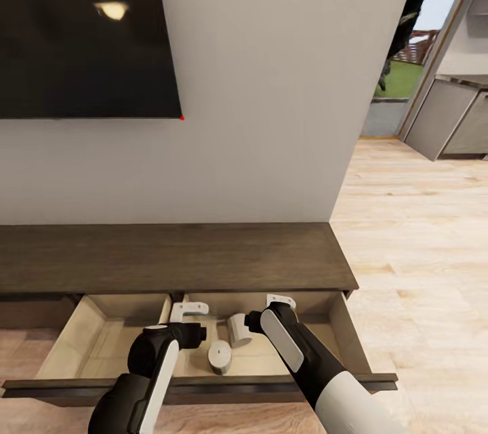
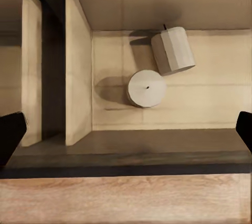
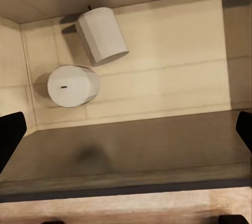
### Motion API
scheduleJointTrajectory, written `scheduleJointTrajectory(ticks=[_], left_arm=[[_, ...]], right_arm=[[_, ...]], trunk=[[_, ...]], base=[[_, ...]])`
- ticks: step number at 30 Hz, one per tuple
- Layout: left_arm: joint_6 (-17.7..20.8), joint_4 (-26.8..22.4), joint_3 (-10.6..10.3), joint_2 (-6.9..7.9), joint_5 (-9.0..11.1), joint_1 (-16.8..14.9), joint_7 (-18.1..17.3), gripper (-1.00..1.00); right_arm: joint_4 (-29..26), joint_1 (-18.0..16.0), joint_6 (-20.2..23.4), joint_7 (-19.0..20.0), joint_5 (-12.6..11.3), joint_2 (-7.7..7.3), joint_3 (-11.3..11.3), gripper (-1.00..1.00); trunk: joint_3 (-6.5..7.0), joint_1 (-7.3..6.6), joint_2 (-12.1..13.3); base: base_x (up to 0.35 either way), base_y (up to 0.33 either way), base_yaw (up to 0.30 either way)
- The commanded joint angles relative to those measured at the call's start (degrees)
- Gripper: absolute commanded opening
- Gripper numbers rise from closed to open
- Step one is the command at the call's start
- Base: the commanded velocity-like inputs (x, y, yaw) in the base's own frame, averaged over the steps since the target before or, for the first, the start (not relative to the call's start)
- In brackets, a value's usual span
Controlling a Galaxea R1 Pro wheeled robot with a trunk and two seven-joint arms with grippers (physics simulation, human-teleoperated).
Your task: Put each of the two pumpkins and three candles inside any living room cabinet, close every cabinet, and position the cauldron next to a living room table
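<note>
Both arms reach down over an open drawer (image 1: 203, 383) of the low dark cabinet (image 1: 169, 254) under the wall screen (image 1: 85, 30). Left gripper (image 1: 190, 312) and right gripper (image 1: 280, 301) hang above the right-hand compartment — each with its dark fingertips (image 2: 10, 134) spread wide at the edges of its wrist view, holding nothing. Two white candles lie inside that compartment: one upright (image 2: 146, 88), the other (image 2: 172, 50) tipped on its side just beside it — close, perhaps touching.
</note>
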Motion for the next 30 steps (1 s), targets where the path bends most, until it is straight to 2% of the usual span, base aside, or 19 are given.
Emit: scheduleJointTrajectory(ticks=[1,6,13,30], left_arm=[[0.0,0.0,0.1,0.00,0.0,-0.1,0.0,1.00],[0.2,-0.1,0.5,0.00,0.0,-0.3,0.0,1.00],[0.2,-0.1,0.6,0.00,0.0,-0.3,0.0,1.00],[0.2,-0.1,0.6,0.00,0.0,-0.3,0.0,1.00]], right_arm=[[0.0,0.0,0.0,0.0,0.0,0.00,0.0,1.00],[0.0,0.0,0.0,0.0,0.0,0.00,0.0,1.00],[0.0,0.0,-0.1,0.0,0.0,0.00,0.0,1.00],[0.0,0.0,-0.1,-0.1,0.2,0.00,0.0,1.00]], trunk=[[0.18,-0.23,0.4],[1.08,-1.32,2.4],[2.34,-2.86,5.2],[5.39,-6.60,12.0]], base=[[0.000,0.000,0.000],[-0.017,0.001,0.000],[-0.175,0.049,0.000],[-0.009,0.003,0.000]])
